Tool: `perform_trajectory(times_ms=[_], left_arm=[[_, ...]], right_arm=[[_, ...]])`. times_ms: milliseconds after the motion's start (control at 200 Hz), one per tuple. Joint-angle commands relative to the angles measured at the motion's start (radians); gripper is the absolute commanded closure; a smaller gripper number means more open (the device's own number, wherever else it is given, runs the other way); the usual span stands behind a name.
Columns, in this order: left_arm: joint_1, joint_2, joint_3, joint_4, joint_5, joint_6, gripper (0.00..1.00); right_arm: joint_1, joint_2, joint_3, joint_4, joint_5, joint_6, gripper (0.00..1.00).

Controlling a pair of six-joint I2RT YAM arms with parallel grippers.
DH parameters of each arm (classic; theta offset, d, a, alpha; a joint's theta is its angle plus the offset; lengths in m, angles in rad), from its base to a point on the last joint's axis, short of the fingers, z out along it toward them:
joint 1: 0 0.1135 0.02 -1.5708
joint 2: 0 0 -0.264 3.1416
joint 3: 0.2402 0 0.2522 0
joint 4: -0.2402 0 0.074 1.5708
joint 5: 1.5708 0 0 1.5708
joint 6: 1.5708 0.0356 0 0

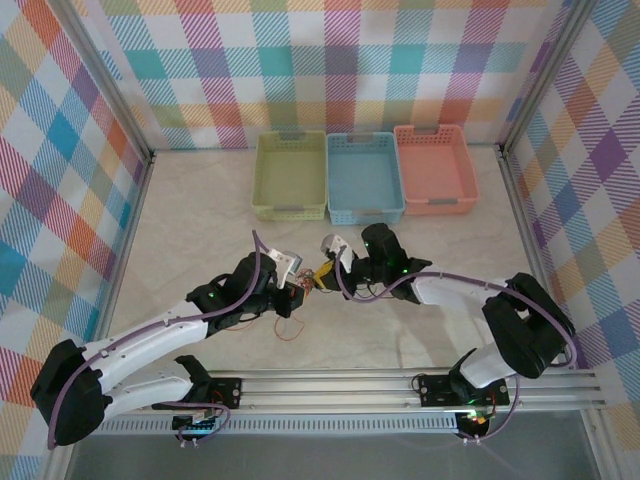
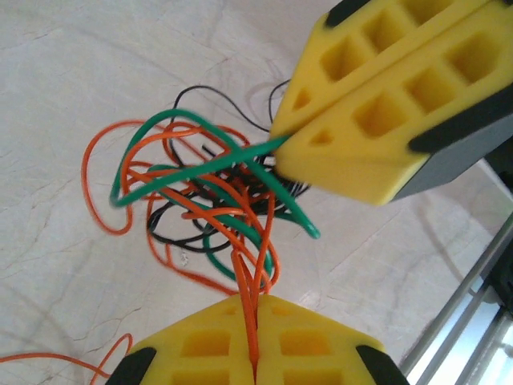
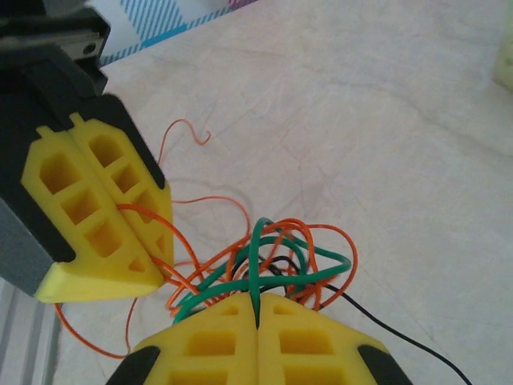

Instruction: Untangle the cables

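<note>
With bare tabletop (image 1: 200, 230) open all around them, the raised left claw (image 2: 255, 313), closed tight on orange strands (image 2: 240, 273), nearly meets the right claw (image 3: 256, 313), closed on a green strand (image 3: 254, 257), the cables (image 2: 200, 188) bunched between.

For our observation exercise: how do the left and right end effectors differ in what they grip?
The left end effector pinches orange wire; the right end effector pinches green wire. From above, the left reaches in from the left, the right from the right. Both are shut.
</note>
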Motion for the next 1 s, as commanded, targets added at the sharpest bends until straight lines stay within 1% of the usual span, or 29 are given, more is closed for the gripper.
perform_trajectory(times_ms=[0, 135, 190, 270, 325, 480, 610, 655, 755, 880, 995], left_arm=[[0.014, -0.022, -0.025, -0.008, -0.053, -0.014, 1.0], [0.022, -0.07, -0.045, -0.015, -0.077, -0.021, 1.0], [0.023, -0.087, -0.05, -0.018, -0.084, -0.022, 1.0], [0.025, -0.107, -0.054, -0.022, -0.095, -0.023, 1.0], [0.025, -0.123, -0.056, -0.029, -0.105, -0.024, 1.0], [0.026, -0.194, -0.069, -0.052, -0.173, -0.025, 1.0], [0.026, -0.281, -0.086, -0.064, -0.246, -0.036, 1.0], [0.026, -0.314, -0.09, -0.109, -0.276, -0.042, 1.0], [0.028, -0.393, -0.104, -0.136, -0.341, -0.048, 1.0], [0.028, -0.48, -0.119, -0.164, -0.406, -0.057, 1.0], [0.029, -0.536, -0.129, -0.183, -0.443, -0.065, 1.0]], right_arm=[[-0.097, -0.055, -0.066, 0.117, 0.073, 0.136, 1.0], [-0.227, -0.087, -0.129, 0.183, 0.147, 0.287, 1.0], [-0.26, -0.095, -0.147, 0.184, 0.196, 0.33, 1.0], [-0.292, -0.109, -0.161, 0.163, 0.277, 0.374, 1.0], [-0.31, -0.122, -0.173, 0.14, 0.356, 0.407, 1.0], [-0.349, -0.17, -0.193, 0.065, 0.543, 0.464, 1.0], [-0.392, -0.205, -0.22, 0.033, 0.634, 0.528, 1.0], [-0.403, -0.216, -0.228, 0.018, 0.675, 0.55, 1.0], [-0.435, -0.232, -0.241, -0.008, 0.718, 0.593, 1.0], [-0.462, -0.226, -0.246, -0.029, 0.735, 0.639, 1.0], [-0.478, -0.222, -0.245, -0.046, 0.742, 0.656, 1.0]])
